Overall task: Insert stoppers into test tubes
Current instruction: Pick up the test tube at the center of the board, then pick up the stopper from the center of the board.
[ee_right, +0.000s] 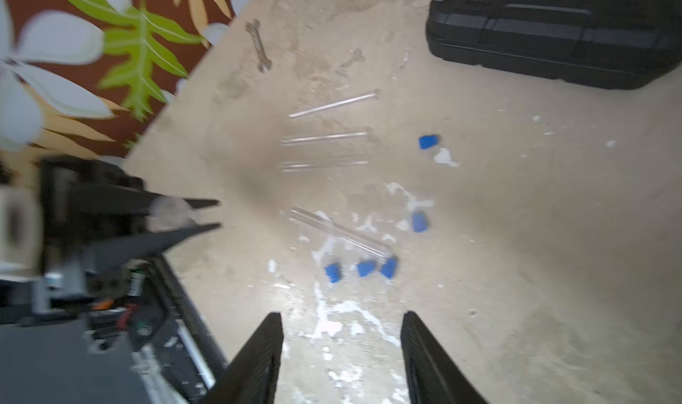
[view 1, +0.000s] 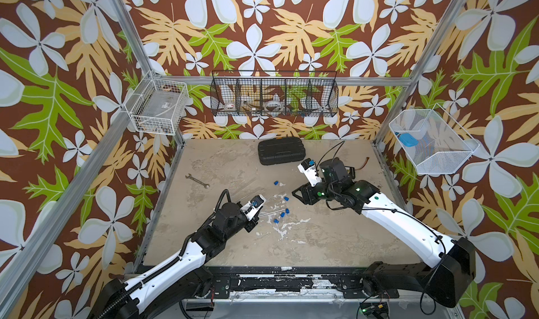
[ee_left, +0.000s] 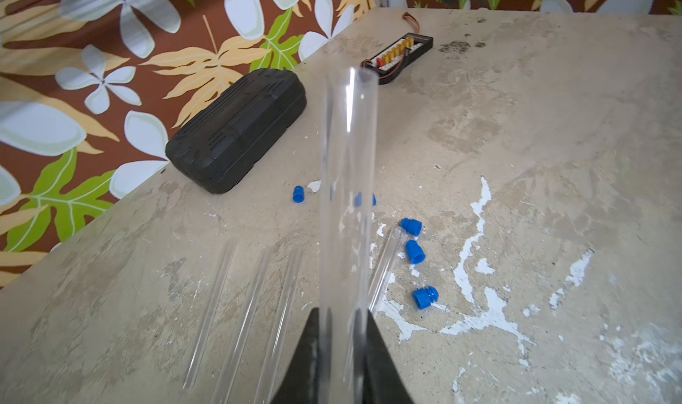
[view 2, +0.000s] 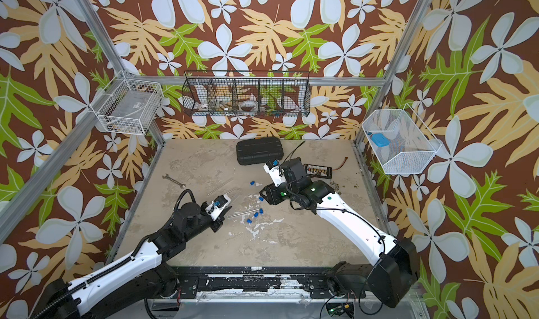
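The tabletop is bare across its near half and toward my right arm, and that is the widest open room. Patterned walls close it in at the far edge and on both sides. A black case sits against the far edge. A wrench lies toward the far left and a connector board toward the far right, both well apart from the middle.

My left end effector is clamped on the held test tube, which is clear, thin-walled and straight, with bright streaks along it. Its long axis runs straight out from between my fingers, lifted off the tabletop, and its rimmed far end points toward my right arm.

Three loose test tubes lie flat, side by side and roughly parallel, near my left end effector. A fourth tube lies slantwise, one end just beside a stopper.

The five stoppers are small bright-blue plugs lying loose in the middle. Three cluster by the fourth tube, and one lies alone nearer the case.

My right end effector hangs above the tabletop with its jaws apart and nothing between them.
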Controlling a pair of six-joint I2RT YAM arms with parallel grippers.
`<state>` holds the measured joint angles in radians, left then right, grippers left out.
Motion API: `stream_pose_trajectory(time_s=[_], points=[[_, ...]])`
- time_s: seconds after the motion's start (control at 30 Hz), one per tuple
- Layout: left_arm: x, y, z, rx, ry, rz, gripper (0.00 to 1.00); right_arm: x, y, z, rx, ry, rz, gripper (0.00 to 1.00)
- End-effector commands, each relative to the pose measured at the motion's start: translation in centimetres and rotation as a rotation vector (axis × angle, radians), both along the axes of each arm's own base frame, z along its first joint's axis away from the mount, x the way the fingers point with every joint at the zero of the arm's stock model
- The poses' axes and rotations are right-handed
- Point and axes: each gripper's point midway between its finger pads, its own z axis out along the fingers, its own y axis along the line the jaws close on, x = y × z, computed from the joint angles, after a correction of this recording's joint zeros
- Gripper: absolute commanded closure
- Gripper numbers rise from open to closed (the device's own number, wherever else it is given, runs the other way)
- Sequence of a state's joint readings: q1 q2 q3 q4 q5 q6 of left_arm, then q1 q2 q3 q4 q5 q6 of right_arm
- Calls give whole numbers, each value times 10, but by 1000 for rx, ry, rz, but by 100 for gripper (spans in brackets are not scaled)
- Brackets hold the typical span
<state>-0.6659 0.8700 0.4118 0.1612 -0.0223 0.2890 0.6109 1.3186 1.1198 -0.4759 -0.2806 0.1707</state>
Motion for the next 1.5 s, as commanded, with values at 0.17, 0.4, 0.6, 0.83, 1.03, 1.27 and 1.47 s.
stream_pose_trajectory(time_s=[0.17,0.4,0.6,0.83,1.03,1.27,1.47], points=[[17,21,9,-119,19,155,100,29,-12,-63,-354,-170,156,46],[20,26,9,-90,8,184,100,62,-3,-106,-480,-202,208,48],[23,32,12,-81,-6,219,100,79,9,-140,-516,-171,270,50],[24,33,12,-80,-8,220,100,83,24,-164,-476,-92,304,52],[25,32,12,-79,-7,216,100,79,26,-174,-468,-65,330,52],[24,30,12,-87,-6,210,100,81,27,-183,-482,-46,336,56],[24,31,12,-83,-8,210,100,81,26,-187,-492,-40,337,60]])
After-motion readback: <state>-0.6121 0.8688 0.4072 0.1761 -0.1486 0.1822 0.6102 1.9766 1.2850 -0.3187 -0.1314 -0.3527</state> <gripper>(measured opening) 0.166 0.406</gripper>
